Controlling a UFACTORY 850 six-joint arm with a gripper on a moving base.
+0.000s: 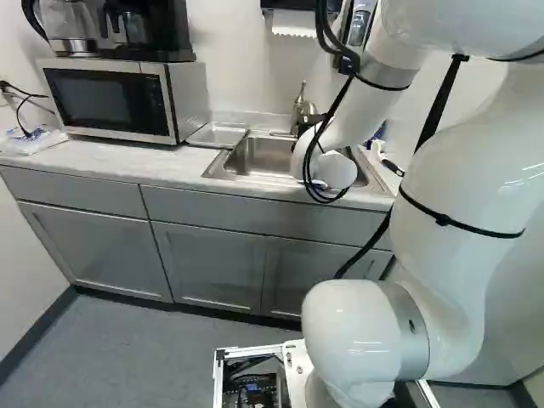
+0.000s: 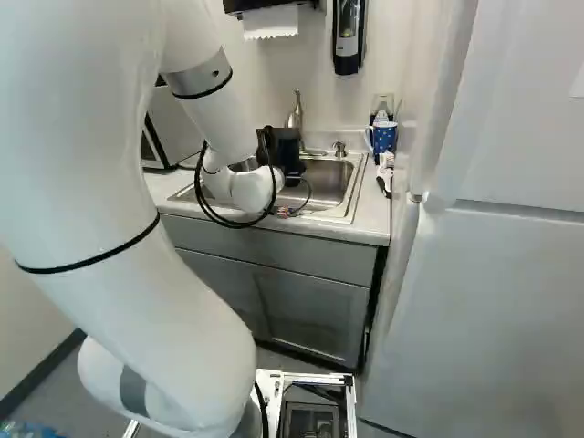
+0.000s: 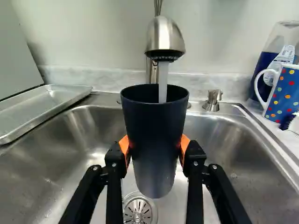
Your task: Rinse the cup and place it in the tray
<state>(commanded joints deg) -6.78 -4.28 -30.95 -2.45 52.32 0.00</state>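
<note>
In the right base view my gripper is a dark shape over the sink, partly hidden by the arm's white wrist. The wrist view shows the gripper shut on a tall dark cup, an orange pad on either side. Held mouth up, the cup is under the faucet, and a stream of water falls into it. Its inside bottom is hidden. Beside the sink lies the shallow metal tray, also visible in the left base view.
A dotted blue mug, a clear-topped bottle and a brush stand or lie across the sink from the tray. The microwave is beyond the tray. A tall white refrigerator rises at the right of the right base view.
</note>
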